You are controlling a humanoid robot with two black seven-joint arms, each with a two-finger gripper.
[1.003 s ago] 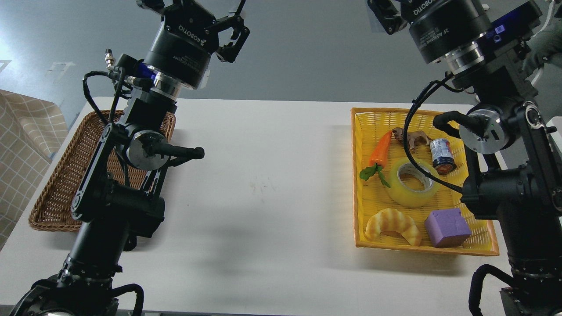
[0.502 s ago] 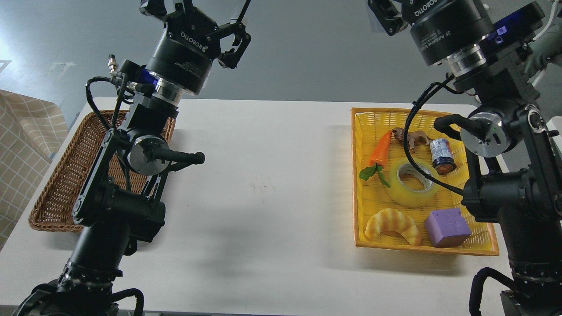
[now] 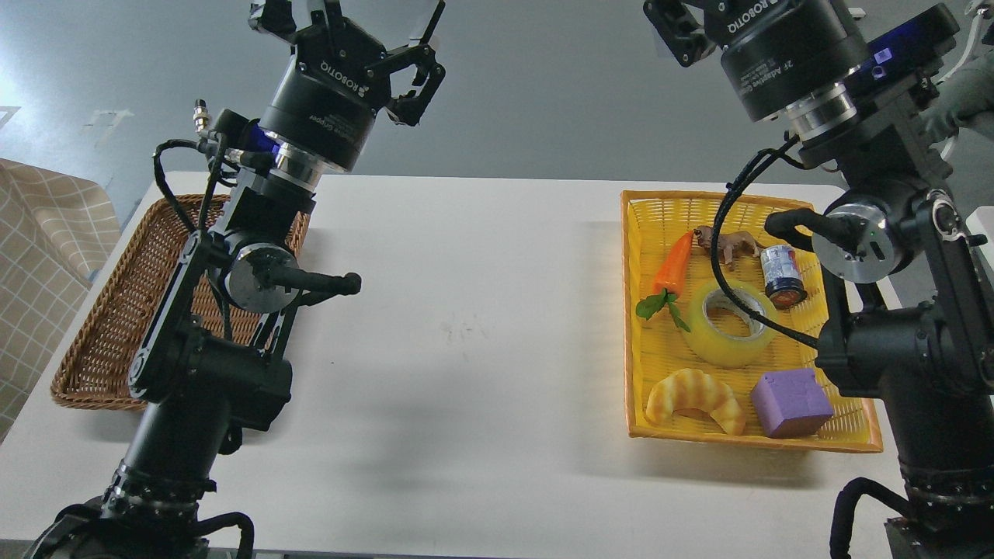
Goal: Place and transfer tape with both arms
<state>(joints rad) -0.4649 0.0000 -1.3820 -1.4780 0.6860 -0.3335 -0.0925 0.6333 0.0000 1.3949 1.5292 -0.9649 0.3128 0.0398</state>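
The tape [image 3: 728, 335], a wide yellow translucent roll with a pale core, lies flat in the middle of the yellow basket [image 3: 630, 310] at the right of the table. My left gripper [image 3: 353, 31] is held high above the table's far left; its fingers are spread and hold nothing. My right gripper [image 3: 699, 19] is high above the basket's far edge. Only one of its fingers [image 3: 672, 32] shows, the rest is cut off by the top edge. Neither gripper touches the tape.
In the yellow basket, around the tape, lie a carrot [image 3: 672, 265], a toy animal [image 3: 728, 244], a small can [image 3: 780, 272], a croissant [image 3: 695, 396] and a purple block [image 3: 790, 402]. A brown wicker tray [image 3: 101, 318] sits at the table's left. A cable [image 3: 738, 295] hangs over the tape.
Both arms have shifted slightly: the left gripper a little down and right, the right gripper a little left. The tape and the other objects have not moved.
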